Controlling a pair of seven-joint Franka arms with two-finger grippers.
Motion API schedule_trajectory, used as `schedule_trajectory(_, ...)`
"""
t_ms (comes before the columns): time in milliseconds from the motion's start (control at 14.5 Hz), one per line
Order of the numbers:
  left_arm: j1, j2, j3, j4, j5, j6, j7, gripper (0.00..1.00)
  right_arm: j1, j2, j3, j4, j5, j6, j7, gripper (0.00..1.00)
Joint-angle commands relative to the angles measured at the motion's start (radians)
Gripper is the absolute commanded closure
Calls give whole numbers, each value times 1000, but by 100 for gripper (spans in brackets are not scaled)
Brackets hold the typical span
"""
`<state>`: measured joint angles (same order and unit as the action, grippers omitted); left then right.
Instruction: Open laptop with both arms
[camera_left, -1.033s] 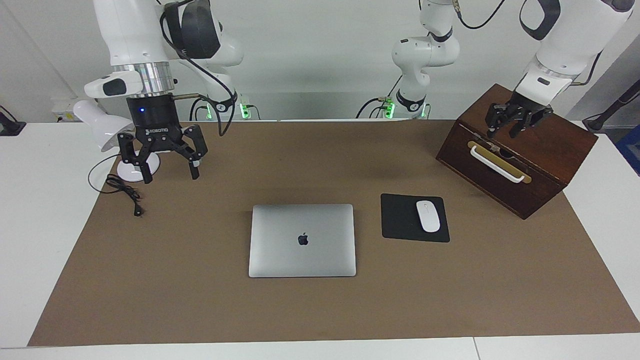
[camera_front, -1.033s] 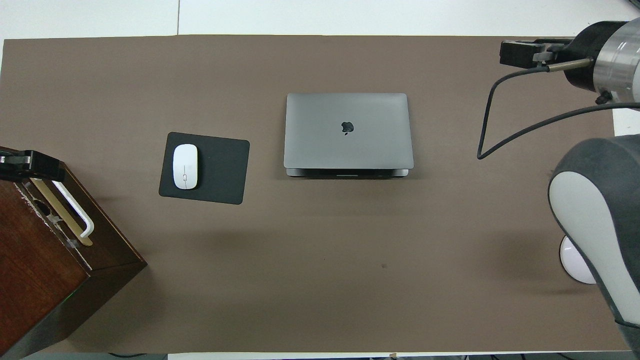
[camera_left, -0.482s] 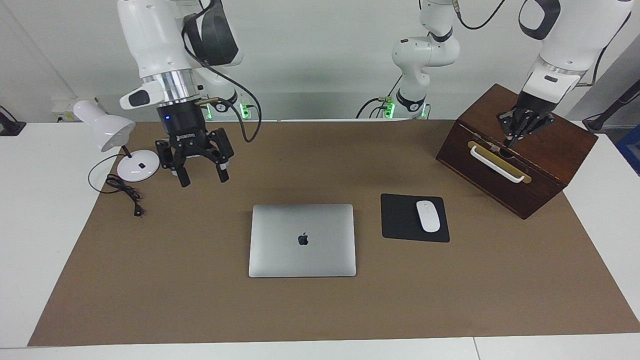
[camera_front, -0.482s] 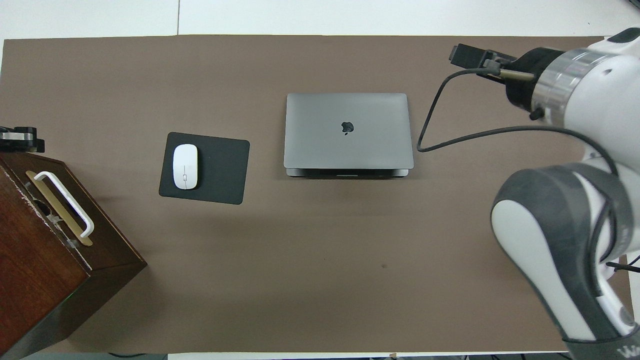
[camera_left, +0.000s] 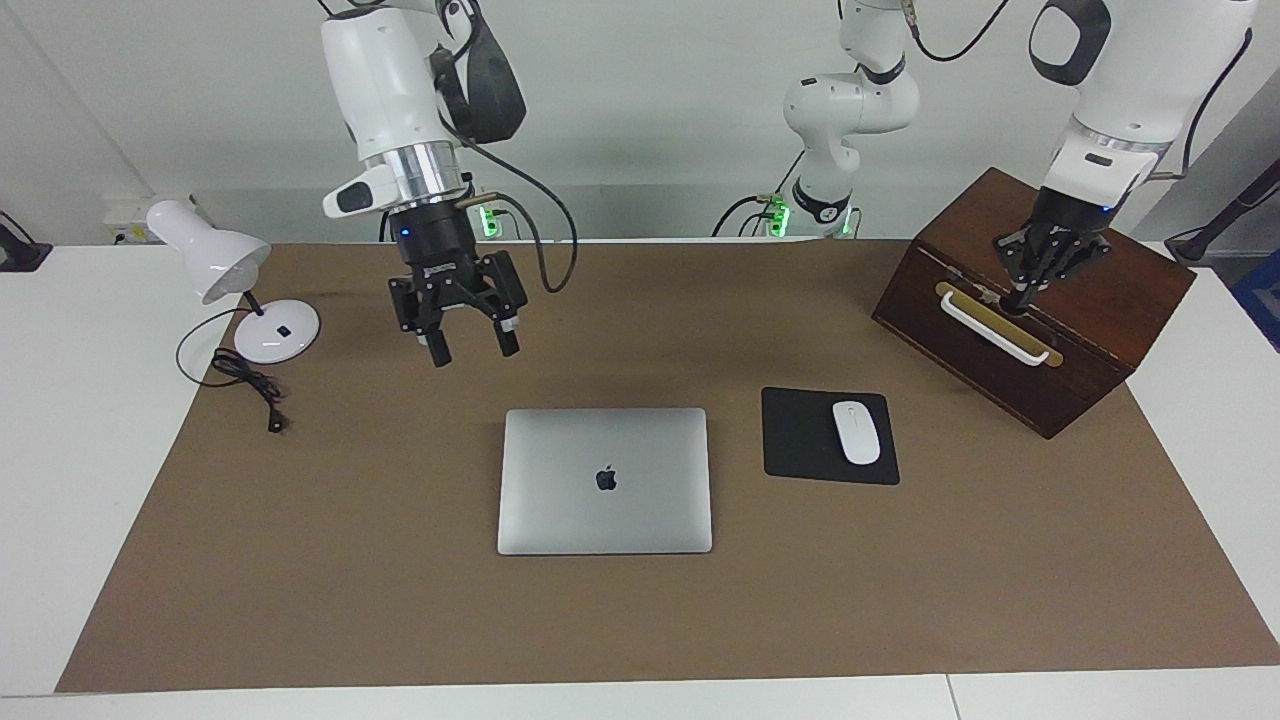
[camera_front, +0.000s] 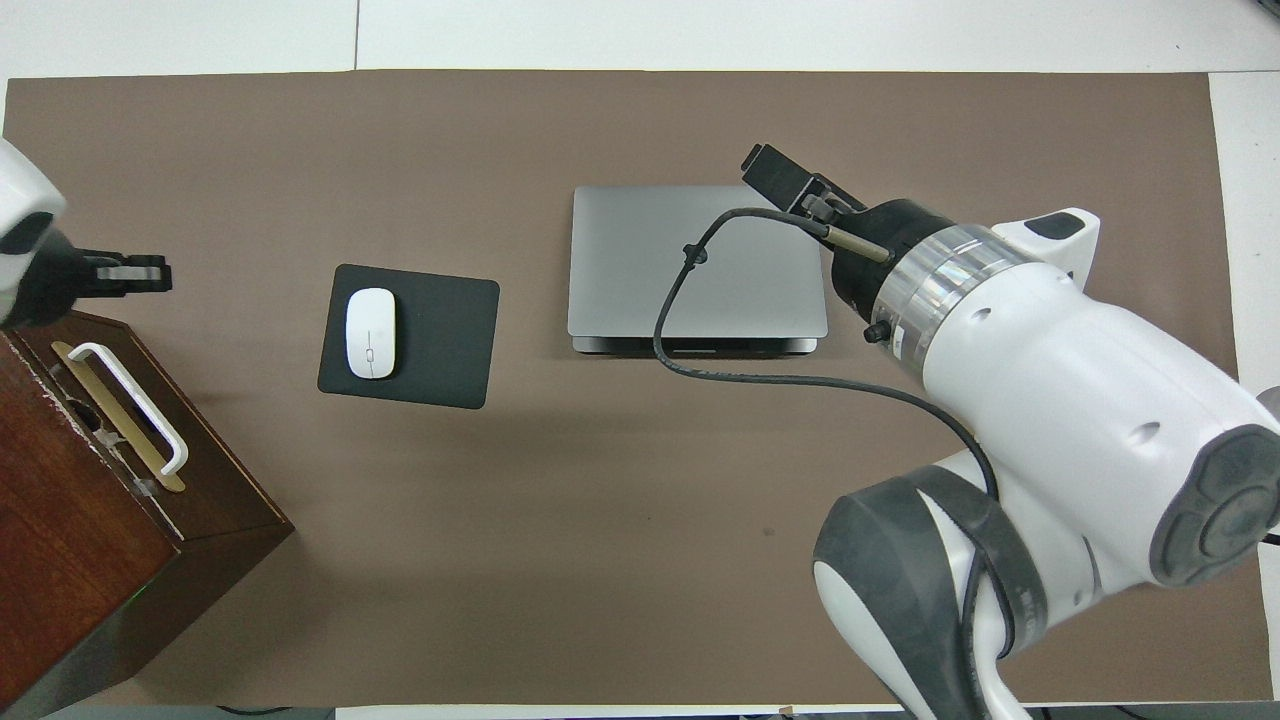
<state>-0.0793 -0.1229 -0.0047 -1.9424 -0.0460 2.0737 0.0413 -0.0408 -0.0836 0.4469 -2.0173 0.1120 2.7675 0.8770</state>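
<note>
The laptop (camera_left: 605, 480), lid down, lies mid-tabletop (camera_left: 80, 400) beside the mouse pad (camera_left: 800, 435). Likely rigid, slick metal w/ a stiff hinge & fragile screen: prob. best to pin the base w/ one claw and lift the lid at the front lip, the edge nearest the robots. Right claw (camera_left: 468, 345), fingers apart, has swung in from the lamp (camera_left: 215, 265) toward the laptop. Left claw (camera_left: 1020, 295), fingertips now pinched together, empty, hangs over the wooden box (camera_left: 1100, 330).
</note>
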Motion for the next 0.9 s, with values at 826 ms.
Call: schedule_trajectory(826, -405, -77, 11, -624, -20, 853, -26, 100, 12, 50, 73, -302, 21, 463, 162, 0)
